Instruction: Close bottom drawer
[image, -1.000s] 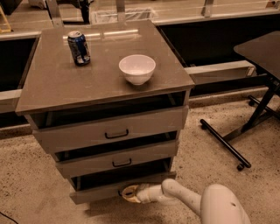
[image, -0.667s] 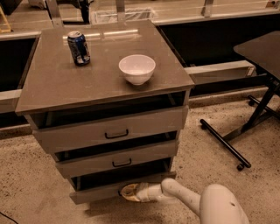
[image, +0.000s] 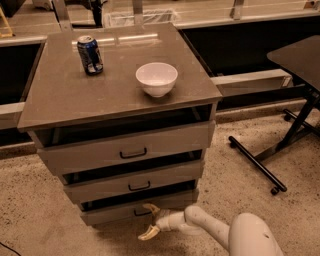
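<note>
The claw (image: 149, 220) hung low at the front of the bottom drawer (image: 107, 215), its fingers spread wide (gripping nothing); that drawer stood slightly pulled out beneath the middle drawer (image: 100, 188).

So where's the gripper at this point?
In the camera view the gripper sits low and centre, open, at the front of the bottom drawer by its black handle, just under the middle drawer.

White rounded arm (image: 212, 229); tan claw (image: 146, 221) by bottom drawer (image: 107, 214).
</note>
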